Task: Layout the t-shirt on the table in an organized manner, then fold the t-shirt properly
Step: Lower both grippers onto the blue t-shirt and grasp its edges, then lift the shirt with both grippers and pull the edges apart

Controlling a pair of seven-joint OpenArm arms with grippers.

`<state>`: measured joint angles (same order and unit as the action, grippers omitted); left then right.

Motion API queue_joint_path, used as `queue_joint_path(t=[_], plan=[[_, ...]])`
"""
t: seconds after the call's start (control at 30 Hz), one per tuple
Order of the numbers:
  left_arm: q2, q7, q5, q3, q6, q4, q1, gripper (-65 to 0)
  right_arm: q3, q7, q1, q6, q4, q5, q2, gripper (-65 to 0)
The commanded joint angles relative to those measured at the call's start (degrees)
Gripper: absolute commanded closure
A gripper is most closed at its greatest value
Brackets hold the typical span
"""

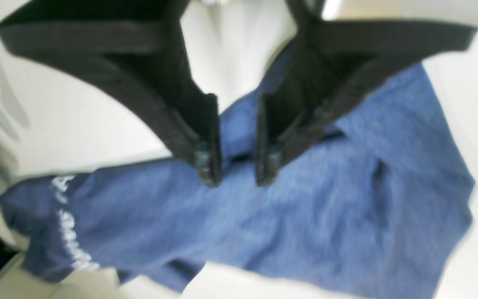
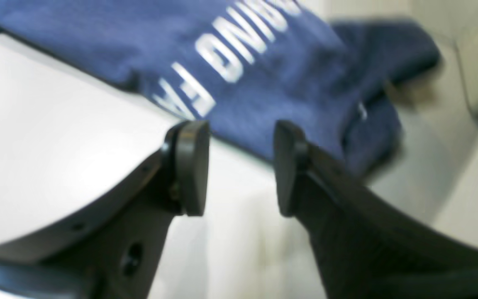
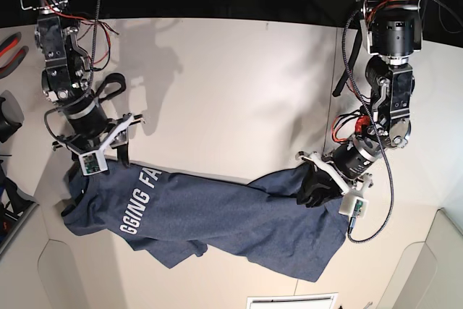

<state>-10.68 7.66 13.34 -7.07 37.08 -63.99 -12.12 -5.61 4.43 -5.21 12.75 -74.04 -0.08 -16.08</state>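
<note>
We judge the task to be in its first stage, with the spreading partly done and no fold made. The t-shirt [image 3: 217, 218] lies stretched in a long band across the near part of the table [image 3: 231, 92], running from the right gripper [image 3: 108, 151] on the base view's left to the left gripper [image 3: 315, 186] on its right. It is drawn out lengthwise but not flat: creases run along it, a flap hangs toward the near edge, and 1 end bunches under the left arm. White lettering [image 3: 139, 204] shows near the right gripper's end, and part of it is lost in the folds. In the left wrist view the left gripper [image 1: 238, 174] has its 2 fingers parted by a narrow gap above the blue cloth, and we see no fabric pinched between them. In the right wrist view the right gripper [image 2: 241, 166] stands with its pads clearly apart over bare tabletop, the shirt's edge just beyond the tips, and nothing is held. So both hands look free of the cloth. What remains, in our view, is most of the work: smoothing the body, opening out the sleeves, squaring the hem, then making the folds themselves. The wrist views are blurred, so we cannot tell whether either fingertip touches the fabric.
</note>
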Motion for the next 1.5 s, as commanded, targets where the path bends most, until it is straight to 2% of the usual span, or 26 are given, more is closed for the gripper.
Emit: queue_joint_path(t=[0.0,0.07,0.13,0.23,0.33,0.43,0.63,0.67,0.77,0.87,0.9,1.03,1.13,1.27,1.47], plan=[[-0.61,-1.4,1.03,-0.11,-1.18,0.66,-1.95,-20.3,-0.66,-1.55,-2.4,-0.07,-0.59,-0.31,0.11,-25.7],[-0.68,-1.4,1.2,-0.11,-4.61,3.74,-2.95,-20.3,-2.38,-1.55,-5.09,-0.04,-0.02,-0.66,1.25,-25.7],[-0.72,-1.4,1.16,-0.11,-6.51,6.23,-4.02,-20.3,-3.54,-1.55,-8.15,-0.07,1.11,-1.42,2.67,-25.7],[-0.98,-1.4,0.63,-0.11,-6.69,9.44,-5.9,-21.2,-3.96,-1.55,-12.85,-0.09,4.61,-3.1,5.33,-25.7],[-1.11,-1.42,-1.25,-0.11,-6.71,12.66,-7.89,-27.0,-3.96,-1.55,-17.22,-0.09,10.82,-4.04,7.93,-25.7],[-1.07,-1.44,-1.77,0.0,-8.24,15.74,-9.03,-27.2,-3.96,-1.57,-20.2,-0.09,17.99,-4.04,9.81,-25.7],[-1.07,-1.81,-3.56,0.0,-10.19,19.71,-9.46,-27.1,-3.96,-4.02,-20.61,-0.13,25.55,-4.04,10.69,-25.7],[-1.07,-1.49,-4.04,0.0,-11.37,19.93,-9.44,-26.8,-3.96,-4.39,-20.61,-0.13,26.32,-4.07,10.69,-25.7],[-1.14,1.03,-4.02,0.0,-15.82,19.93,-9.44,-18.5,-3.96,-4.42,-20.61,-1.81,27.78,-4.07,10.67,-25.6],[-1.73,1.36,-4.0,0.0,-16.11,19.91,-9.46,-1.8,-3.93,-4.42,-20.61,-4.02,28.3,-5.27,10.49,-25.6],[-2.05,1.11,-4.0,0.0,-16.22,19.89,-9.49,0.0,-3.93,-4.42,-20.61,-4.13,28.3,-6.08,10.38,-25.6],[-3.85,-1.07,-3.26,0.0,-18.51,19.69,-9.49,0.0,-3.91,-4.42,-20.59,-4.15,28.3,-7.26,9.94,-25.6],[-5.29,-1.73,-0.55,-0.02,-18.49,19.69,-9.49,0.0,-3.89,-4.42,-20.59,-4.2,28.3,-7.23,9.38,-25.6],[-6.73,-2.78,2.93,-0.42,-18.47,19.69,-9.49,0.0,-3.89,-4.39,-20.59,-5.84,28.3,-7.26,9.11,-25.6],[-6.97,-1.7,9.46,-5.73,-18.45,19.69,-9.46,0.0,-3.89,-4.44,-19.65,-6.54,28.3,-8.15,9.11,-25.6]])
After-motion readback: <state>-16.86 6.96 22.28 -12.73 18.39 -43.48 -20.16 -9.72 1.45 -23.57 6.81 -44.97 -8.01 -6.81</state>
